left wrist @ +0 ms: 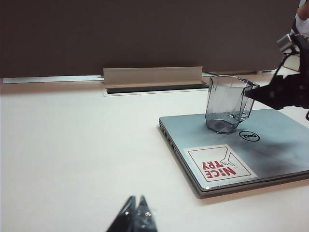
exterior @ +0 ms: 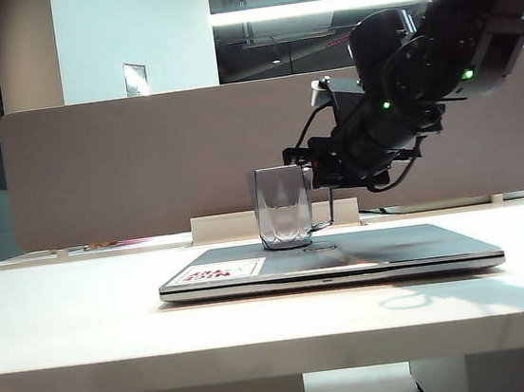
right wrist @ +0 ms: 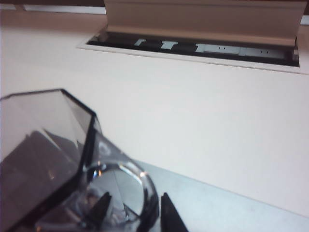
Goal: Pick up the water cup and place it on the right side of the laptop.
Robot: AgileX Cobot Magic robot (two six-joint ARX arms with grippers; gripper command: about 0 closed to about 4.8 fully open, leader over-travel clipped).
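Observation:
The water cup (exterior: 283, 208), a clear grey-tinted faceted mug, stands on the closed silver laptop (exterior: 393, 249) near the lid's back edge, above the round logo (left wrist: 249, 136) and the white-and-red sticker (left wrist: 221, 163). My right gripper (exterior: 301, 168) reaches in from the right at the cup's rim and is closing. Its jaws straddle the cup's (right wrist: 58, 159) handle: one finger (right wrist: 100, 209) shows through the clear plastic, the other (right wrist: 170, 215) stands outside. My left gripper (left wrist: 136, 205) is shut and empty, low over the bare desk well left of the laptop (left wrist: 280, 145).
A grey partition panel (exterior: 143, 163) closes the back of the white desk (exterior: 65, 306). A cable slot with a raised flap (left wrist: 152, 77) runs along the desk's back, behind the laptop. The desk's front edge (exterior: 262, 349) is near the camera.

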